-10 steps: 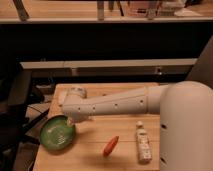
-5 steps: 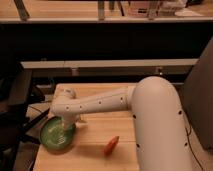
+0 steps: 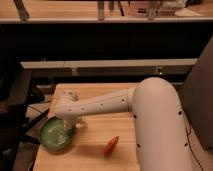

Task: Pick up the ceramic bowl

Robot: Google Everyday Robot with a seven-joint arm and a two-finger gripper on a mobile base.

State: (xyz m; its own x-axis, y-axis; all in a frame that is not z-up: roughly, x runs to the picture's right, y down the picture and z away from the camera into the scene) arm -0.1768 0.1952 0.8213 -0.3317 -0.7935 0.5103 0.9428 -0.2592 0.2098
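The ceramic bowl (image 3: 53,137) is a wide, shallow glossy green bowl lying near the front left edge of the wooden table (image 3: 95,155). My white arm reaches from the right across the table to it. The gripper (image 3: 64,127) hangs from the arm's end and dips into the bowl's right half, over its rim. The arm's end hides part of the bowl's far right side.
A small orange-red object (image 3: 111,145) lies on the table right of the bowl. My arm's thick white body (image 3: 157,125) covers the table's right side. A dark chair (image 3: 20,95) stands left of the table; a dark shelf runs behind.
The arm has moved down, bringing the gripper from the bowl's rim into the bowl. The bowl has stayed in place. The small white bottle at the right is now hidden.
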